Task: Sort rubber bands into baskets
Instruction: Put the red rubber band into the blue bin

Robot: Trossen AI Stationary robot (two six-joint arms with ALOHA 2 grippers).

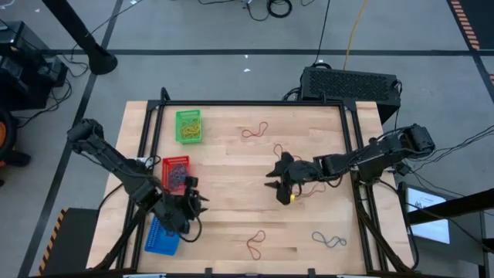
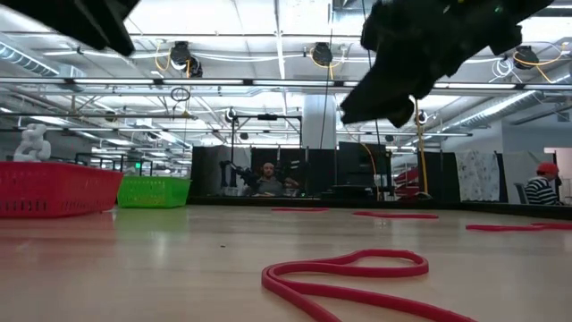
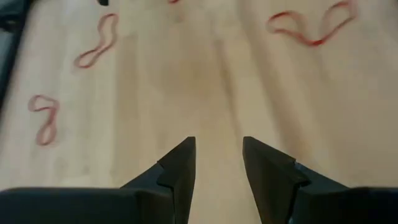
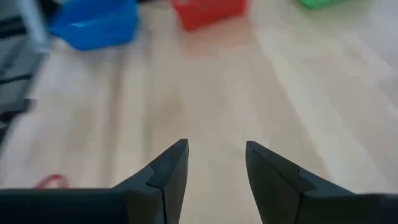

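Three baskets stand along the table's left side: green [image 1: 187, 126] farthest, red [image 1: 176, 174] in the middle, blue [image 1: 162, 235] nearest. Loose rubber bands lie flat on the wood: a red one [image 1: 255, 131] at the far middle, a red one [image 1: 255, 245] and a dark blue one [image 1: 329, 240] near the front edge. My left gripper [image 3: 217, 162] hovers open between the red and blue baskets, pointing out over the table, nothing between its fingers. My right gripper [image 4: 214, 165] hangs open over the table's middle [image 1: 275, 185], also holding nothing.
A small yellow bit [image 1: 293, 198] is fixed to my right gripper, and a thin red band [image 1: 310, 190] lies by it. A black box [image 1: 351, 83] stands behind the table's far right corner. Bare wood stretches between the two grippers. People sit in the room beyond.
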